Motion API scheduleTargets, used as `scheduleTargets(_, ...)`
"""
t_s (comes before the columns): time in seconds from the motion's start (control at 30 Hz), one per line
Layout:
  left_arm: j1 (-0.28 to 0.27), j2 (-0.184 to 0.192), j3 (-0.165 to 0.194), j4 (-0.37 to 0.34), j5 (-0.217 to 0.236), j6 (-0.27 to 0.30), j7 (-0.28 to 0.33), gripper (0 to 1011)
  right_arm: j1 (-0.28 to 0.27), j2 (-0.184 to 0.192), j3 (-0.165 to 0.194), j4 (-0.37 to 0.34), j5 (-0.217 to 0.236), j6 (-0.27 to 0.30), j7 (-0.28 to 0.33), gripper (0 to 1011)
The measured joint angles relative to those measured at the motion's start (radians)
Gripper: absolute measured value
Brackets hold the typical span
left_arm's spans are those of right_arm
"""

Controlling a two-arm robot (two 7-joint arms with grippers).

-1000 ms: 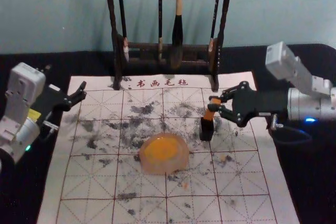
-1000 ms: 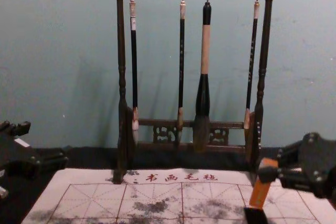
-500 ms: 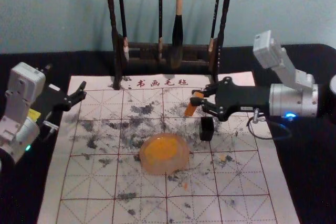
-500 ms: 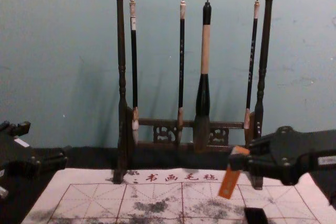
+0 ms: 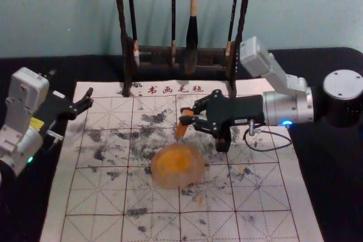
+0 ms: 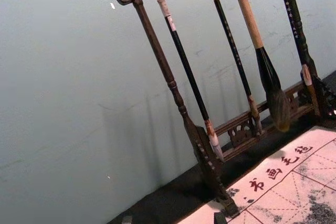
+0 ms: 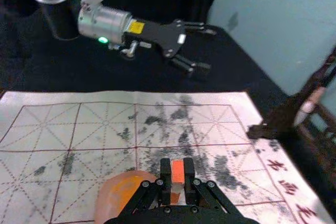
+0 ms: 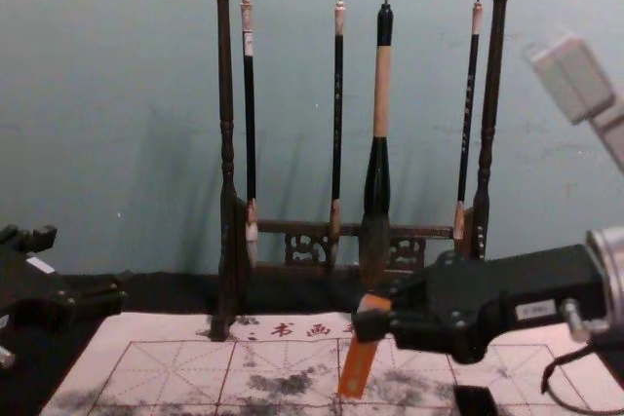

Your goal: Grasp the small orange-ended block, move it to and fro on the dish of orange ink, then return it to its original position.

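We see a white mat (image 5: 85, 219) ruled with red lines and spotted with dark ink, lying on a black cloth (image 5: 25, 213). Behind it a dark wooden rack (image 8: 226, 124) holds four hanging brushes (image 8: 380, 94) before a pale blue-green wall (image 8: 136, 65). Along the mat's far edge we read 书画毛毡 in red characters (image 5: 174, 90); a yellow label (image 7: 136, 27) on the left arm and a white label (image 8: 535, 310) on the right one are too small for us to read. Compared with a second ago, the right gripper (image 5: 185, 115) has travelled leftward across the mat, carrying the orange block (image 5: 184, 123) away from the black holder (image 5: 223, 144), where its lower end was. Its jaws are clenched on the block's upper part, and the block hangs tilted by the far rim of the dish (image 5: 164, 181) of orange ink (image 5: 174, 161); whether they touch, we cannot tell. The left gripper (image 5: 89, 98) stays parked over the mat's left edge, jaws spread with nothing between them, and the dish and holder have not moved.
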Motion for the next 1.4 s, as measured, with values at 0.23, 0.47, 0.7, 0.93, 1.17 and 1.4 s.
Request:
scheduleTargets(0.23, 0.000, 0.000, 0.000, 0.000, 0.000, 0.000, 0.000, 1001, 0.038, -0.035, -0.040, 0.056, -0.016, -0.002, 0.031, 134)
scheduleTargets(0.47, 0.000, 0.000, 0.000, 0.000, 0.000, 0.000, 0.000, 1001, 0.060, -0.054, -0.067, 0.094, -0.026, -0.005, 0.054, 134)
scheduleTargets(0.7, 0.000, 0.000, 0.000, 0.000, 0.000, 0.000, 0.000, 1001, 0.083, -0.071, -0.087, 0.129, -0.041, -0.008, 0.065, 134)
scheduleTargets(0.93, 0.000, 0.000, 0.000, 0.000, 0.000, 0.000, 0.000, 1001, 0.100, -0.083, -0.098, 0.155, -0.054, -0.011, 0.070, 134)
scheduleTargets(1.17, 0.000, 0.000, 0.000, 0.000, 0.000, 0.000, 0.000, 1001, 0.109, -0.093, -0.106, 0.181, -0.065, -0.018, 0.074, 134)
scheduleTargets(1.4, 0.000, 0.000, 0.000, 0.000, 0.000, 0.000, 0.000, 1001, 0.114, -0.100, -0.111, 0.194, -0.077, -0.022, 0.076, 134)
